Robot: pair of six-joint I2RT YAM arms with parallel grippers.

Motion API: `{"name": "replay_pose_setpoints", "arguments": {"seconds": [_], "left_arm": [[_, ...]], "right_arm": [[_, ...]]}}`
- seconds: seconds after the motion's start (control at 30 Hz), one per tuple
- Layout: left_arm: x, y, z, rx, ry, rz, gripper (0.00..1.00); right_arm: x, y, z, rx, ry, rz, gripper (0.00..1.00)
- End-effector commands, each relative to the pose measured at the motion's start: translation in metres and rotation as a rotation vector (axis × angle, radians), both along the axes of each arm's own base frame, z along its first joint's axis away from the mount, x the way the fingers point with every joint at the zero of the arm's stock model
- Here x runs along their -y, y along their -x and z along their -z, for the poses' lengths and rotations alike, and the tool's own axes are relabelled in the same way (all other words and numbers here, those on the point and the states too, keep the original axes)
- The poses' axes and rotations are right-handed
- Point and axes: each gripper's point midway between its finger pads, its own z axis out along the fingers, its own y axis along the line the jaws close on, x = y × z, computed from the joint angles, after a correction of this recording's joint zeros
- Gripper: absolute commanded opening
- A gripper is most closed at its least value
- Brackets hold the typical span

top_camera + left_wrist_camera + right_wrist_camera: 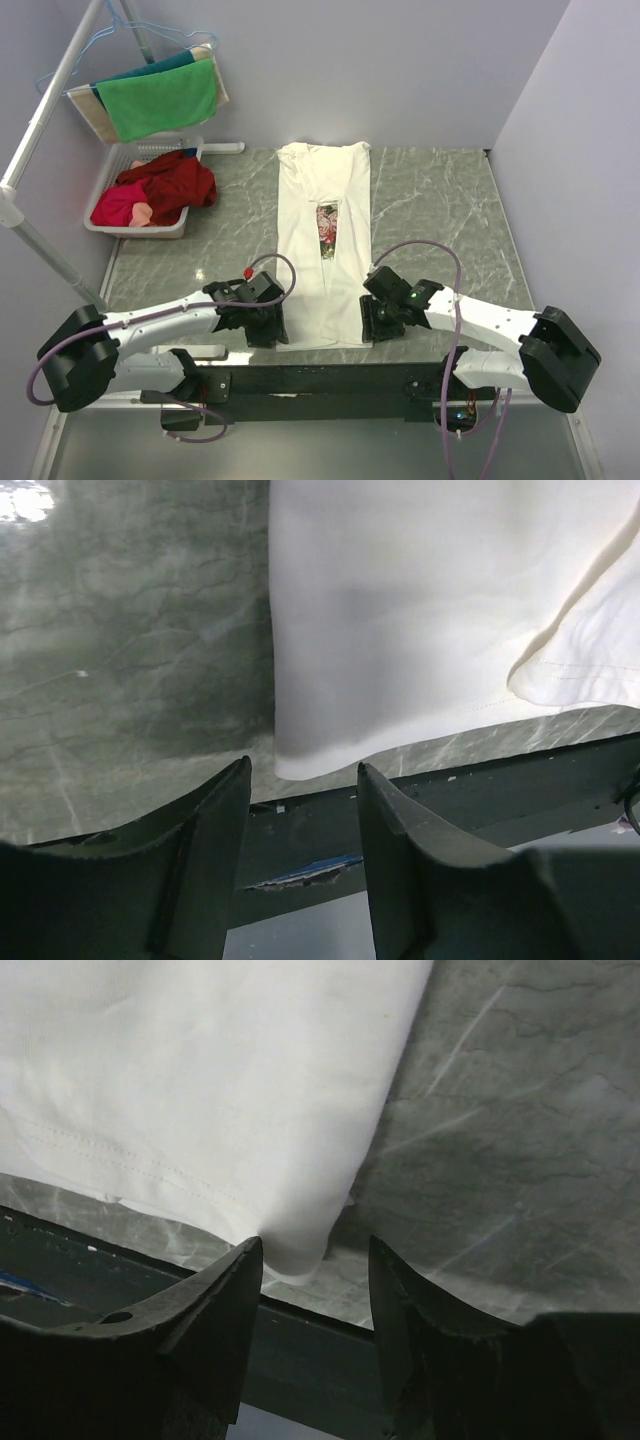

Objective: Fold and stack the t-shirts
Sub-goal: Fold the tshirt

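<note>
nearby, laundry basket (105,222) far left, towels (160,98) perhaps hanging

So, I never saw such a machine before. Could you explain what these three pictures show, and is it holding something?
These are two robot arms bolted to a grey marble-patterned table. One picture looks down from above; the other two come from cameras on each wrist. A white cotton t-shirt, sides folded inward, lies lengthwise between the arms. The left tool and the right tool are both open at the shirt's near corners, holding nothing. At the far left are a white basket of red clothes and a hanging green cloth.
</note>
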Motion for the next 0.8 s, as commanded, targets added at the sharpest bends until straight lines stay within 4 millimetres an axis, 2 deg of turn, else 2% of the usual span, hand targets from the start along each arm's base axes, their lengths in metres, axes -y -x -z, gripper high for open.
{"name": "replay_pose_setpoints", "arguments": {"seconds": [0.0,0.27,0.67,0.73,0.77], "left_arm": [[0.009,0.002,0.006,-0.013,0.023,0.004,0.52],[0.004,0.006,0.019,-0.025,-0.008,0.007,0.50],[-0.004,0.000,0.031,-0.001,-0.066,0.008,0.44],[-0.003,-0.001,0.031,0.004,-0.068,0.009,0.40],[-0.003,0.000,0.033,0.000,-0.072,0.016,0.28]], "right_arm": [[-0.013,-0.002,-0.001,0.011,-0.038,-0.009,0.53],[-0.013,0.004,0.010,-0.016,0.001,-0.013,0.42],[-0.010,-0.002,0.019,-0.010,0.050,-0.012,0.36],[-0.009,-0.001,0.021,-0.019,0.058,-0.012,0.31],[-0.007,0.001,0.022,-0.024,0.064,-0.011,0.23]]}}
